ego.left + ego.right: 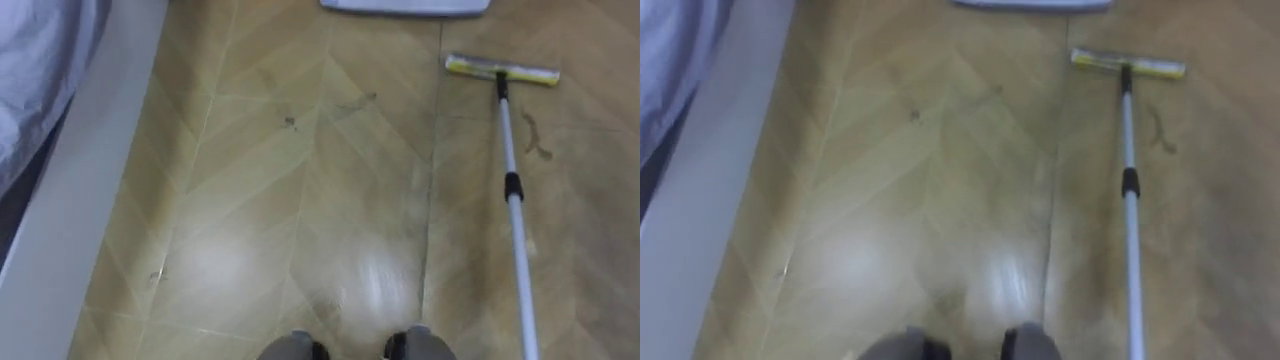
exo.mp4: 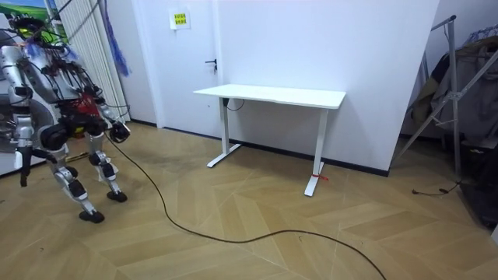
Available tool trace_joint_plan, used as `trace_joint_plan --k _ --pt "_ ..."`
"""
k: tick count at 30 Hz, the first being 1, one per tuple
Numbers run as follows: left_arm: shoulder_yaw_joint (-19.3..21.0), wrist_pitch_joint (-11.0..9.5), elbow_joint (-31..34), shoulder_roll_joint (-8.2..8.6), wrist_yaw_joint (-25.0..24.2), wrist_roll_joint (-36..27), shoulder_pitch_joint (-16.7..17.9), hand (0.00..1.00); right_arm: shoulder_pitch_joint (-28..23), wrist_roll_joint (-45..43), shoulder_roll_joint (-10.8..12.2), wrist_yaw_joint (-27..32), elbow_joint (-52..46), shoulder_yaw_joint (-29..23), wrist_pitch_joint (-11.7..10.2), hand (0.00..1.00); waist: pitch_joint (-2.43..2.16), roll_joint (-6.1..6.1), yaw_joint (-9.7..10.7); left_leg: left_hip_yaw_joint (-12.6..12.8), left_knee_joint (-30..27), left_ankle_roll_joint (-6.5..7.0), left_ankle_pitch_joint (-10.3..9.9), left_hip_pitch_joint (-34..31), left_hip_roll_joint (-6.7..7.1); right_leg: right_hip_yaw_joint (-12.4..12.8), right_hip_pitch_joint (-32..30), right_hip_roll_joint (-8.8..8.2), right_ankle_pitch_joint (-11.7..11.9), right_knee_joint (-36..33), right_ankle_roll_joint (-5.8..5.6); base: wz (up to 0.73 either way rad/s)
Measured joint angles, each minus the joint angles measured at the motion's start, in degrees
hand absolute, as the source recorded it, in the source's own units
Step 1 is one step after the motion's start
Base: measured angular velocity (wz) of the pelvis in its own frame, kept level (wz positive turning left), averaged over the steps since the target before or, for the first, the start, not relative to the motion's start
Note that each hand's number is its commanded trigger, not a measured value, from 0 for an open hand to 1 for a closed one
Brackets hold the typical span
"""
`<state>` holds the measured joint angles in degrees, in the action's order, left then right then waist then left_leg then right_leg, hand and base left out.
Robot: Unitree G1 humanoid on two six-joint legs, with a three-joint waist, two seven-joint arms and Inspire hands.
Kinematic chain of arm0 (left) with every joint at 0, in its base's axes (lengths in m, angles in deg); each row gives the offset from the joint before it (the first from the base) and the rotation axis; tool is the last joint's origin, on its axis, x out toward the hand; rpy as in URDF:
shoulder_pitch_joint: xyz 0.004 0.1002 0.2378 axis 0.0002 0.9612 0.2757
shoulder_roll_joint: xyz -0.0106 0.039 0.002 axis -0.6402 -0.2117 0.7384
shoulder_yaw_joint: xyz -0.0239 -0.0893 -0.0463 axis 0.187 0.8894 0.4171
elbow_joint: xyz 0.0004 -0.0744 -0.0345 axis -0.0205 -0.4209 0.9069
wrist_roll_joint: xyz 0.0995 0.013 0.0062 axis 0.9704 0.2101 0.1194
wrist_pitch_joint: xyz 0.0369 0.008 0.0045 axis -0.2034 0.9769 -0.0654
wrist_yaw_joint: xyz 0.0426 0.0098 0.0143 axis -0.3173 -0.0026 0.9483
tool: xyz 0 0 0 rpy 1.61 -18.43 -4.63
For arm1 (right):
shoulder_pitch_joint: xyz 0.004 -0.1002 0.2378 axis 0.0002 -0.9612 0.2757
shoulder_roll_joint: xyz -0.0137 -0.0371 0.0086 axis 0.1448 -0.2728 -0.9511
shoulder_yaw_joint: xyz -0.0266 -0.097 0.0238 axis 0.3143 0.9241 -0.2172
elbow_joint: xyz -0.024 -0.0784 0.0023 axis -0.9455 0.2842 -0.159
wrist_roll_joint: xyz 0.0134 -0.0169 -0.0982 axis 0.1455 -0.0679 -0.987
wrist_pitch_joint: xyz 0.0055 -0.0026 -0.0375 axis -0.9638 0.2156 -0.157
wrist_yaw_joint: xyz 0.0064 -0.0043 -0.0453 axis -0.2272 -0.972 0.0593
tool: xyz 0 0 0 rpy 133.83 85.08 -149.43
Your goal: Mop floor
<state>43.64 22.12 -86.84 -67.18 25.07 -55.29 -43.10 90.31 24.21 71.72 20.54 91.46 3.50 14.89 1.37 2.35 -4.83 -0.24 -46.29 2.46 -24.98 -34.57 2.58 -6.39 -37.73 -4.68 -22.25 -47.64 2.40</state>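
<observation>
The mop (image 1: 512, 190) has its yellow head (image 1: 502, 68) on the floor (image 1: 300, 200) at the eye views' upper right, and its pole (image 1: 521, 265) runs back past the lower edge. A brown stain (image 1: 535, 135) lies just right of the pole. In the room view the robot stands upright, one robot hand (image 2: 118, 132) by its knee. Whether it grasps anything I cannot tell.
</observation>
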Motion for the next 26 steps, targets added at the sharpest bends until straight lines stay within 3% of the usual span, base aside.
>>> trace_joint_plan --k 3,7,10,12,15,20,23,26 --pt "0.0 0.5 -0.2 -1.04 0.2 0.0 0.1 0.0 2.2 1.0 -0.2 -0.9 -0.1 0.0 -1.3 1.0 -0.1 -0.79 -0.5 -1.9 4.1 -0.64 1.4 4.2 -0.27 -2.2 5.4 0.74 0.9 4.6 0.27 0.34" --pt "0.1 1.3 0.0 -1.68 0.1 0.4 1.0 0.0 1.4 2.1 0.1 -3.3 0.0 -0.2 -1.8 1.0 -0.17 -1.3 0.0 -2.1 10.4 -1.13 3.5 10.6 -0.94 -4.6 13.0 0.58 2.0 11.0 0.37 0.37" --pt "0.4 1.6 0.3 -1.7 0.0 2.0 1.8 0.0 -2.4 2.7 0.3 -4.7 0.0 -0.8 -3.1 1.0 -0.21 -1.91 0.9 -1.0 16.5 -1.17 6.1 16.8 -1.24 -5.5 19.6 0.86 3.4 17.2 0.01 0.39" --pt "2.5 1.7 0.2 -1.68 -0.2 4.5 2.5 0.0 -5.1 2.7 1.1 -5.4 0.0 -1.1 -3.4 1.0 -0.35 -3.29 1.2 1.5 21.1 -1.3 7.1 21.8 -1.67 -5.2 23.8 1.15 3.7 20.5 0.0 0.06" --pt "4.6 1.8 0.3 -1.61 -0.1 6.2 3.8 0.0 -8.7 -1.1 1.6 -6.1 0.0 -1.3 -4.0 1.0 -0.76 -4.23 1.4 2.2 24.3 -1.45 7.3 27.1 -1.96 -4.7 28.3 1.94 3.8 23.3 0.01 -0.18" --pt "7.1 2.6 0.5 -1.34 -0.4 7.0 6.2 0.0 -13.4 -6.9 2.3 -5.7 0.0 -1.6 -3.2 1.0 -1.01 -4.55 2.4 2.5 27.4 -1.45 7.2 34.6 -2.14 -3.0 36.1 2.59 3.9 26.6 -0.02 -0.27" --pt "9.0 3.1 0.3 -1.25 -1.6 7.8 7.0 0.0 -14.5 -9.6 3.1 -5.6 0.0 -1.6 -2.4 1.0 -1.66 -4.23 3.2 2.5 29.6 -1.45 7.3 38.1 -2.19 -3.2 38.9 2.86 4.0 28.2 -0.15 -0.19" --pt "9.0 3.1 0.3 -1.24 -2.9 8.9 6.8 0.0 -14.5 -9.9 3.6 -6.2 0.0 -1.6 -1.9 1.0 -1.64 -4.1 3.6 2.5 31.1 -1.46 7.3 40.2 -2.19 -3.1 40.0 3.09 4.0 28.4 -0.15 -0.1"
